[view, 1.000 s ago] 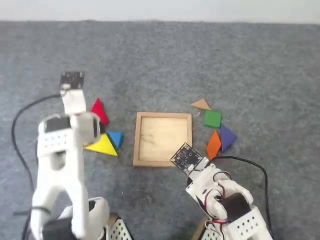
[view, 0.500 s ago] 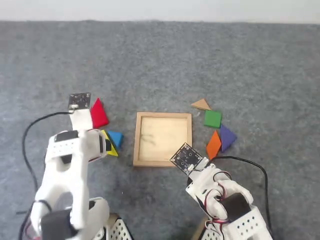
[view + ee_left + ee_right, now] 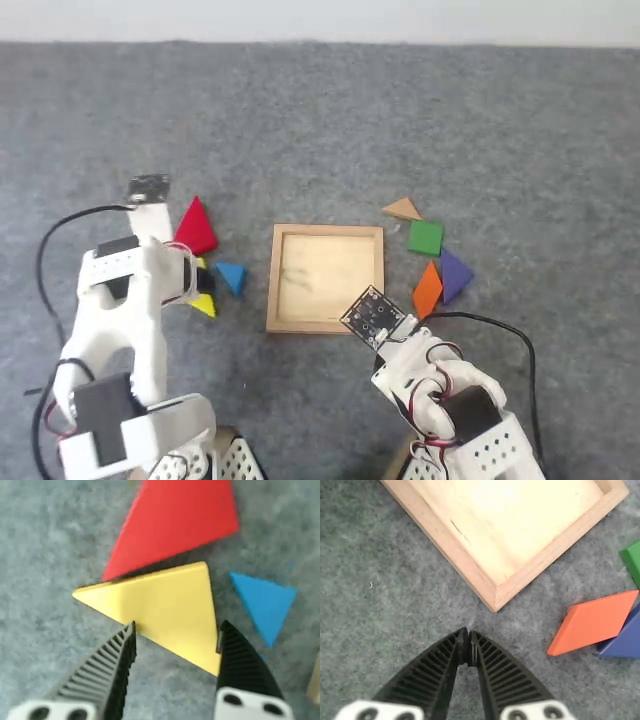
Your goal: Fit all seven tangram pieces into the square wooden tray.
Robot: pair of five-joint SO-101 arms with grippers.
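The right gripper [image 3: 469,632] sits low in the middle of the high view, fingers clenched on nothing, just off the nearest corner of the wooden tray [image 3: 273,280]. Left of the tray, the left gripper [image 3: 177,627] hangs with fingers released astride the yellow triangle [image 3: 165,605]. That piece lies flat on the bench [image 3: 500,120], right against the red triangle [image 3: 180,520] and apart from the blue triangle [image 3: 265,602]. A clean pick probably means lowering squarely onto opposite yellow edges without nudging the red piece. All seven pieces lie outside the tray.
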